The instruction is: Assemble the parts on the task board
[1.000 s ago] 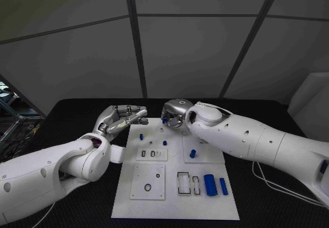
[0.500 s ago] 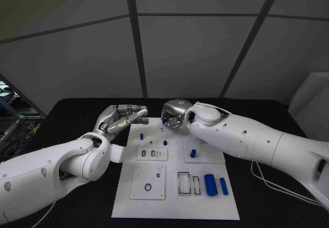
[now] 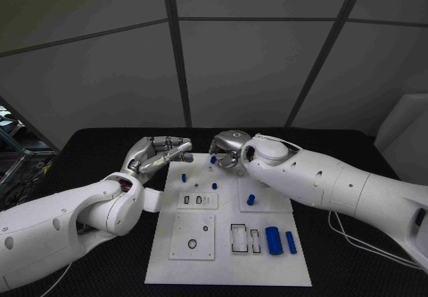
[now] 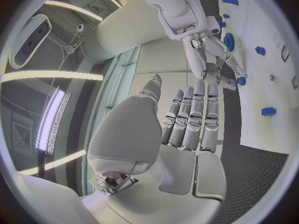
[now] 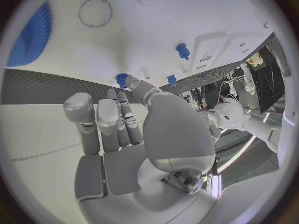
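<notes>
The white task board (image 3: 268,272) lies lengthwise in the middle of the black table. My right hand (image 3: 226,148) hovers over its far edge and is opening, letting go of a small blue peg (image 3: 214,159); the peg (image 5: 121,78) stands on the board (image 5: 156,30) beside the thumb. My left hand (image 3: 159,153) is at the board's far left corner, fingers straight and side by side, thumb apart, holding nothing. Small blue pegs (image 3: 184,177) (image 3: 214,185) (image 3: 250,199) stand on the board. Two blue cylinders (image 3: 274,241) (image 3: 291,242) lie near its right edge. A blue gear (image 5: 28,35) lies flat near my right hand.
The board carries recessed slots (image 3: 196,200) (image 3: 243,238) and a black ring (image 3: 193,244) on its near half. A white cable (image 3: 357,241) runs over the table at the right. Bare black table lies on both sides of the board.
</notes>
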`<action>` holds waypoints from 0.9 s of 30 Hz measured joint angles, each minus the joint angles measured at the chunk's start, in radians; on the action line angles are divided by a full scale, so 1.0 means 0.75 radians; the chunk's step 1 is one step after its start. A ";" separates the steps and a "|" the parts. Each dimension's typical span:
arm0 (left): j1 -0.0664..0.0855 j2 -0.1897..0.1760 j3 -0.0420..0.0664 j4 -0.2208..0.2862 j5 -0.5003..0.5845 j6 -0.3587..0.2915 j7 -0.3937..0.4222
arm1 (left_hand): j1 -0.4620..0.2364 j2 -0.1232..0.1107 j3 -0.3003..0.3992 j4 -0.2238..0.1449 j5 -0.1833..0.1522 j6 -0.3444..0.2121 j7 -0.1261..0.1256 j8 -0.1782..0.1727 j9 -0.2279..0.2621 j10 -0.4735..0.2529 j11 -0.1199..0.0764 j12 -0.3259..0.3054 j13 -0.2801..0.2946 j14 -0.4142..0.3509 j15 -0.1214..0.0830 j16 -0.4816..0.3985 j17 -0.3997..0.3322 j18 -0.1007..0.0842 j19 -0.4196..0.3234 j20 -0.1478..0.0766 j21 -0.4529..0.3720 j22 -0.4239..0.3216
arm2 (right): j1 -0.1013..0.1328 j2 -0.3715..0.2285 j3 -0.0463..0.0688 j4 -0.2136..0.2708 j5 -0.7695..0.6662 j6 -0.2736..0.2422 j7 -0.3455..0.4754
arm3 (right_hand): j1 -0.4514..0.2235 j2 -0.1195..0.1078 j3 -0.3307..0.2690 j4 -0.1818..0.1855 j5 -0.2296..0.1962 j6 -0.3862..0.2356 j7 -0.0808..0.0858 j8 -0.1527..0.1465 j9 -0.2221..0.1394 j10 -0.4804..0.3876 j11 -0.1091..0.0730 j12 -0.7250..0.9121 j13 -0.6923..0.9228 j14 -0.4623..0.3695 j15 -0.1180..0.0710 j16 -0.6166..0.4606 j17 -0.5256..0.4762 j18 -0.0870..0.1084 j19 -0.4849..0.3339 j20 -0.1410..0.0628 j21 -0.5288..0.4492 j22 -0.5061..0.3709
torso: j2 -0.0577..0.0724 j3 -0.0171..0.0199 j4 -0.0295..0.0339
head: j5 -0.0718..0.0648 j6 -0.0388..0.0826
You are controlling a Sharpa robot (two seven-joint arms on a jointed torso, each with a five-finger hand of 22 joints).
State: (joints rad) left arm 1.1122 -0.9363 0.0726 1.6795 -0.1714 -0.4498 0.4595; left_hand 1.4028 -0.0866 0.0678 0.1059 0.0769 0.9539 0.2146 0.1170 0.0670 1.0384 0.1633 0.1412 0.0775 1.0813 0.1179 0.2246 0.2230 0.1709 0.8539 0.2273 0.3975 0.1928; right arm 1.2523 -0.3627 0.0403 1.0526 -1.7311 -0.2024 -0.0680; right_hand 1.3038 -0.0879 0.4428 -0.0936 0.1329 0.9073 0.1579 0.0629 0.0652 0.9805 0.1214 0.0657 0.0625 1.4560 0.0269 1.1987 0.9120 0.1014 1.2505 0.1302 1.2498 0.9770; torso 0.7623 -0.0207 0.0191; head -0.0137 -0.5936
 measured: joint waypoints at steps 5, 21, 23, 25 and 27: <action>0.000 -0.006 0.000 0.000 0.000 0.001 -0.002 | 0.000 0.000 0.000 0.000 0.000 0.000 0.000 0.000 0.000 0.000 0.000 0.000 0.000 0.000 0.000 0.000 0.000 0.000 0.000 0.000 0.000 0.000 | 0.000 -0.099 0.000 0.120 -0.001 -0.027 -0.003 | 0.000 0.000 -0.007 0.007 0.000 0.002 0.002 0.000 0.005 0.000 0.000 0.022 0.004 0.000 0.000 -0.007 -0.014 0.000 0.000 0.000 0.000 0.003 | -0.001 0.0017 -0.0028 | 0.001 0.002; 0.000 -0.013 0.000 -0.010 0.004 0.006 -0.004 | 0.000 0.000 0.000 0.000 0.000 0.000 0.000 -0.005 0.000 0.000 0.000 0.000 0.000 0.000 0.000 0.000 0.001 0.000 -0.005 0.005 0.000 0.000 | 0.000 -0.479 0.005 0.409 0.244 -0.097 -0.070 | -0.044 -0.090 -0.348 0.174 0.071 0.006 -0.027 0.021 0.013 0.460 -0.089 0.598 0.425 0.012 -0.070 0.254 0.374 -0.049 0.217 -0.062 0.225 0.392 | -0.014 0.0116 -0.0203 | -0.004 0.010; 0.000 -0.012 0.000 -0.012 0.005 0.007 -0.004 | 0.000 0.000 0.000 0.000 0.000 0.000 0.000 -0.005 0.000 0.000 0.000 0.000 0.000 0.000 0.000 0.000 0.001 0.000 -0.005 0.005 0.000 0.000 | 0.000 -0.489 0.006 0.405 0.280 -0.089 -0.083 | -0.020 -0.073 -0.422 0.219 0.091 -0.006 -0.020 0.035 0.018 0.441 -0.083 0.891 0.743 0.015 -0.067 0.300 0.452 -0.053 0.238 -0.063 0.251 0.430 | -0.014 0.0123 -0.0208 | -0.008 0.010; 0.000 -0.011 0.000 -0.014 0.005 0.008 -0.004 | 0.000 0.000 0.000 0.000 0.000 0.000 0.000 -0.005 0.000 0.000 0.000 0.000 0.000 0.000 0.000 0.000 0.001 0.000 -0.005 0.005 0.000 0.000 | 0.000 -0.491 0.006 0.392 0.314 -0.075 -0.099 | 0.011 -0.065 -0.479 0.258 0.105 -0.016 -0.010 0.046 0.020 0.440 -0.078 1.162 1.035 0.015 -0.067 0.339 0.512 -0.053 0.256 -0.050 0.272 0.440 | -0.014 0.0123 -0.0208 | -0.010 0.011; 0.000 -0.010 0.000 -0.015 0.005 0.009 -0.005 | 0.000 0.000 0.000 0.000 0.000 0.000 0.000 -0.005 0.000 0.000 0.000 0.000 0.000 0.000 0.000 0.000 0.001 0.000 -0.005 0.005 0.000 0.000 | 0.000 -0.489 0.006 0.380 0.336 -0.061 -0.111 | 0.030 -0.048 -0.512 0.291 0.113 -0.031 -0.002 0.060 0.021 0.444 -0.071 1.342 1.235 0.016 -0.054 0.367 0.526 -0.053 0.266 -0.046 0.289 0.442 | -0.014 0.0123 -0.0208 | -0.011 0.011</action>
State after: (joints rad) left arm 1.1122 -0.9439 0.0725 1.6685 -0.1675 -0.4434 0.4560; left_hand 1.4028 -0.0867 0.0678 0.1060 0.0769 0.9540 0.2145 0.1133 0.0670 1.0384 0.1633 0.1412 0.0777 1.0813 0.1179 0.2246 0.2239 0.1710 0.8502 0.2310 0.3975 0.1928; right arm 1.2521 -0.7297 0.0444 1.3373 -1.4791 -0.2478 -0.1515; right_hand 1.3265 -0.1236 0.0590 0.1247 0.2174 0.8841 0.1566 0.1076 0.0809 1.3134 0.0685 1.0720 0.9888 1.4683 -0.0137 1.4740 1.3063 0.0616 1.4500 0.0957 1.4667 1.3081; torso 0.7518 -0.0115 0.0035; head -0.0217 -0.5850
